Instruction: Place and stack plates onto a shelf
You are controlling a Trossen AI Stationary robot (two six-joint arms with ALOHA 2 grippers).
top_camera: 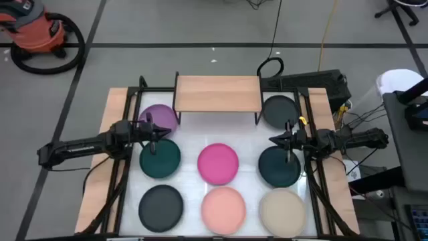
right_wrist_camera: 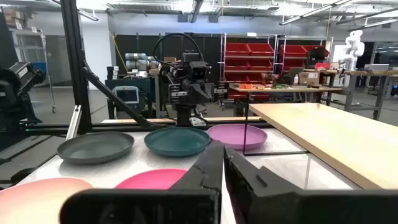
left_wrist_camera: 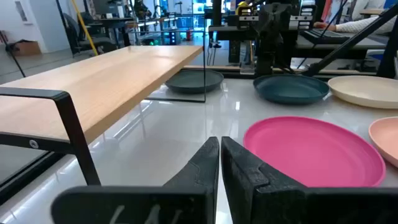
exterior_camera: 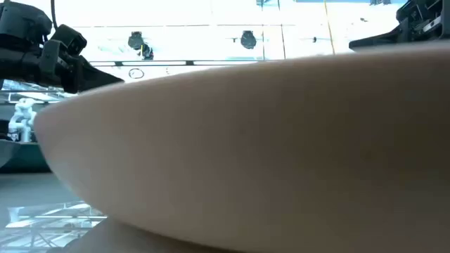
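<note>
1. along the counter's (top_camera: pixel 200 144) far edge stands the shelf (top_camera: pixel 217 93), bare, no plates stacked on it yet.
2. left hand (top_camera: pixel 162 133), closed and empty, hovers by the purple plate (top_camera: pixel 159 115), likely the first pick.
3. right hand (top_camera: pixel 274 140), closed and empty, hangs over a teal plate (top_camera: pixel 279 167).

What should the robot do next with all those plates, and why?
Probably the left gripper should open and drop toward the purple plate, the plate closest to the shelf on its side. The shelf's top is bare, all eight plates lie on the table, and both grippers are shut and holding nothing. The right gripper hangs above a dark teal plate.
</note>
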